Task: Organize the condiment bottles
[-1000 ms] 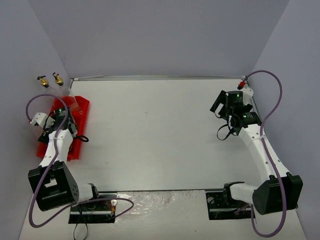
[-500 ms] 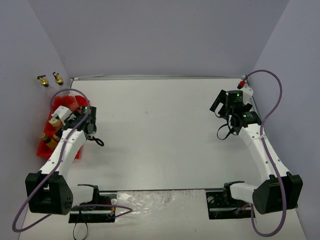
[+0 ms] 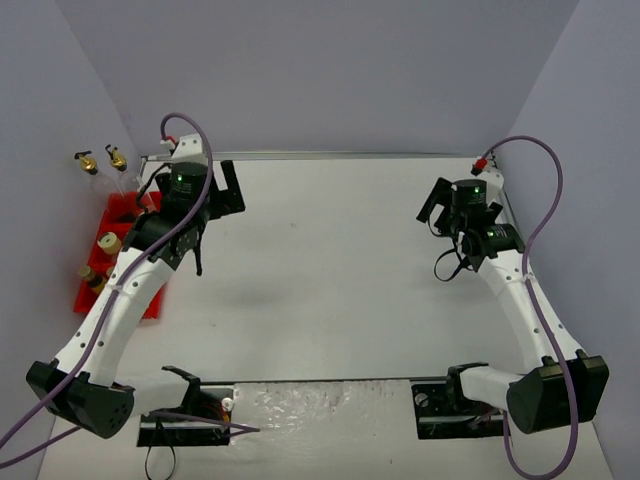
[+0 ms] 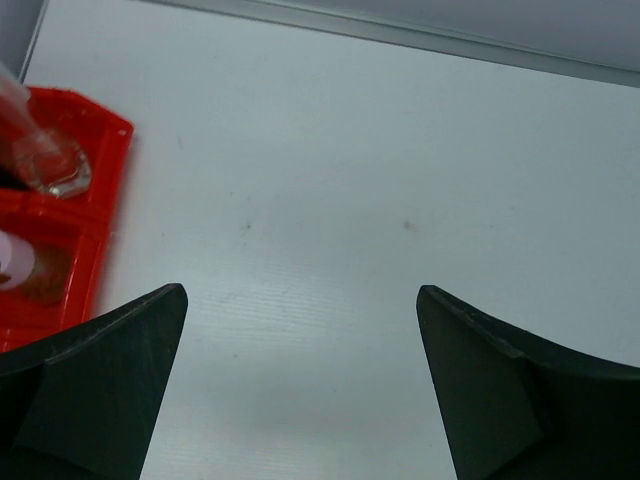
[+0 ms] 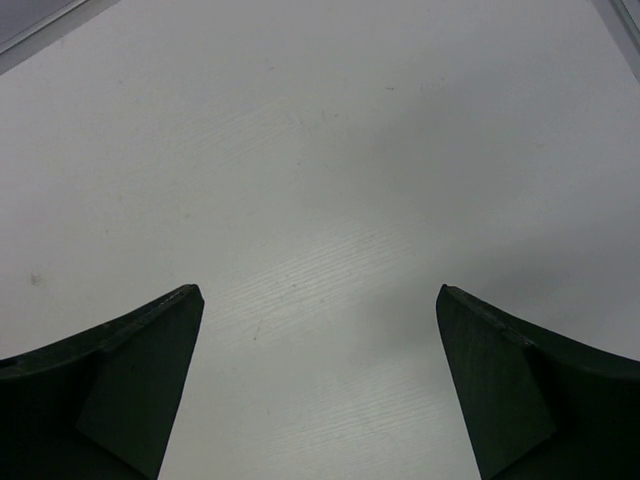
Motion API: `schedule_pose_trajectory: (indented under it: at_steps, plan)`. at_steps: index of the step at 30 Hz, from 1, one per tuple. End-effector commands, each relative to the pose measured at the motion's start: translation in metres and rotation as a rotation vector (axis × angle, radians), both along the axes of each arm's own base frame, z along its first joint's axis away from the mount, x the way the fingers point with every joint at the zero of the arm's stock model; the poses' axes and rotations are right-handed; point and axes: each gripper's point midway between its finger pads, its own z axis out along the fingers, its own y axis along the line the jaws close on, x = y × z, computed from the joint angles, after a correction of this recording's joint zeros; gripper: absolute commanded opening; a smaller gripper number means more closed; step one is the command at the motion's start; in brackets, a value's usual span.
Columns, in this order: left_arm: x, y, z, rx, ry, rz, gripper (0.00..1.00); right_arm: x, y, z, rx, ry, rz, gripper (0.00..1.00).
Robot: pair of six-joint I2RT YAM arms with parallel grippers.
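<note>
Over at the far left, the red tray (image 3: 150, 303) is seen lying along the left edge of the bench (image 3: 330, 280), and the condiment bottles are found gathered inside it. At its far end a first clear bottle (image 3: 97, 180) and a second clear bottle (image 3: 128, 180) are leaned side by side, their gold spouts thrown out past the bench's corner toward the wall. A yellow-capped bottle (image 3: 108, 243) is stood in the middle of the tray, and two brown-capped bottles (image 3: 90, 274) are packed close together at the near end. Just right of the tray's far end, the left end effector (image 3: 231, 186) is held over the bench with its jaws spread wide and nothing gripped. Through its wrist camera, only bare bench is framed between the jaws, with the tray's corner and one clear bottle's base caught at the upper left. Well apart from all that, by the bench's far right edge, the right end effector (image 3: 433, 205) is likewise held wide open and empty, and bare bench alone is shown between its jaws.
</note>
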Motion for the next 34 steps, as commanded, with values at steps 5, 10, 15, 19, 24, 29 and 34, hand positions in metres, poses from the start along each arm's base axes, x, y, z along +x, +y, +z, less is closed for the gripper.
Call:
schedule_pose_trajectory:
  at_steps: [5, 10, 15, 19, 24, 29, 34]
  plan:
    - [0.011, -0.086, 0.05, -0.08, -0.162, -0.491, 0.97, 0.04, 0.057, 0.076, -0.02, -0.197, 0.17, 1.0]
    - [0.009, -0.099, 0.046, -0.072, -0.165, -0.534, 0.97, 0.045, 0.083, 0.094, -0.049, -0.234, 0.22, 1.0]
    - [0.009, -0.105, 0.051, -0.093, -0.185, -0.558, 0.97, 0.044, 0.098, 0.101, -0.064, -0.255, 0.249, 1.0]
    - [0.01, -0.112, 0.052, -0.112, -0.184, -0.568, 0.97, 0.04, 0.101, 0.11, -0.074, -0.273, 0.262, 1.0]
    - [0.01, -0.121, 0.052, -0.122, -0.192, -0.587, 0.97, 0.034, 0.097, 0.114, -0.081, -0.287, 0.259, 1.0]
    - [0.011, -0.126, 0.046, -0.12, -0.172, -0.594, 0.97, 0.033, 0.097, 0.113, -0.079, -0.286, 0.262, 1.0]
    - [0.009, -0.128, 0.045, -0.117, -0.165, -0.602, 0.97, 0.033, 0.096, 0.118, -0.078, -0.291, 0.251, 1.0]
